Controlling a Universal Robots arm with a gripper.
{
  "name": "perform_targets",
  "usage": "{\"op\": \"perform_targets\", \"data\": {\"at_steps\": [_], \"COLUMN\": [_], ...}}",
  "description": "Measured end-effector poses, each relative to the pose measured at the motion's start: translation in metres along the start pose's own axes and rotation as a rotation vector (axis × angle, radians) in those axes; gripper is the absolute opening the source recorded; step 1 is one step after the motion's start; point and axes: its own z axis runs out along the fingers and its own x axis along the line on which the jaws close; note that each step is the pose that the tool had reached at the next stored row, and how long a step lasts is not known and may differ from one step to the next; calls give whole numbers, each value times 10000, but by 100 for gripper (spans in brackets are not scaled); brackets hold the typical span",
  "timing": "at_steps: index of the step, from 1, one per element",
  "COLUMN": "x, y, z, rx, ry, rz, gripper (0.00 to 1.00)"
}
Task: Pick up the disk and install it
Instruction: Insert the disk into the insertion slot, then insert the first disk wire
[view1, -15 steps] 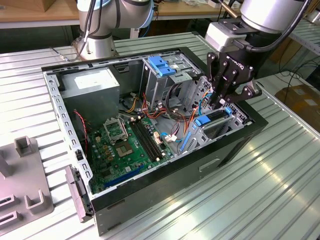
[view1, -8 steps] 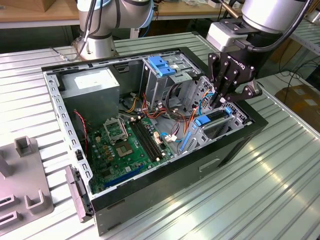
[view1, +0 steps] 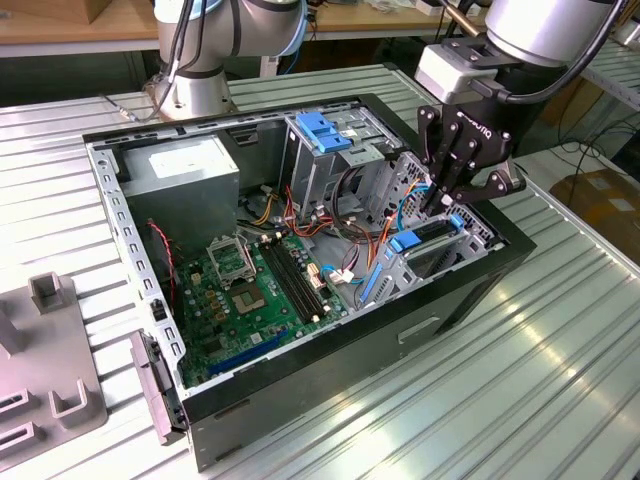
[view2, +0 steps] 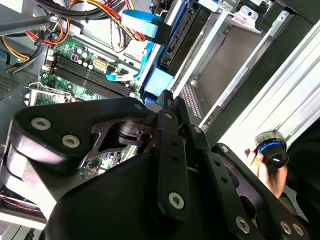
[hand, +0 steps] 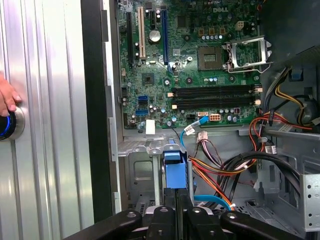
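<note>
Fingers (hand: 171, 207) of gripper (view1: 447, 204) pressed together, tips at blue rail (hand: 174, 170) of disk (view1: 432, 236), dark, edge-up, blue at both ends, standing in bay (view1: 395, 275) at case (view1: 330, 375) corner near orange cables (view1: 375, 245)

Silver-grey jointed robot arm (view1: 545, 25) bent over, black metal two-fingered pincer (view1: 446, 195) pointing down.
The arm rises from its round base (view1: 195, 85) at the exterior view's upper left and comes in again at the upper right, where a pale grey wrist block (view1: 450, 70) carries the pincer. In the first wrist view the black fingers (hand: 166, 217) lie side by side, drawn together with a thin slit between them, the outer links (hand: 125, 222) spread wide.
</note>
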Motion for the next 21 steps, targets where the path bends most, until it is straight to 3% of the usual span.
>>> {"op": "perform_targets", "data": {"at_steps": [4, 8, 11, 18, 21], "x": [0, -5, -14, -22, -31], "y": [-3, -73, -196, -334, -466], "z": [1, 1, 1, 3, 5], "rx": [0, 0, 0, -1, 0], "ry": [0, 0, -1, 0, -1], "rz": [-1, 0, 0, 0, 0], "gripper": [18, 18, 18, 18, 18]}}
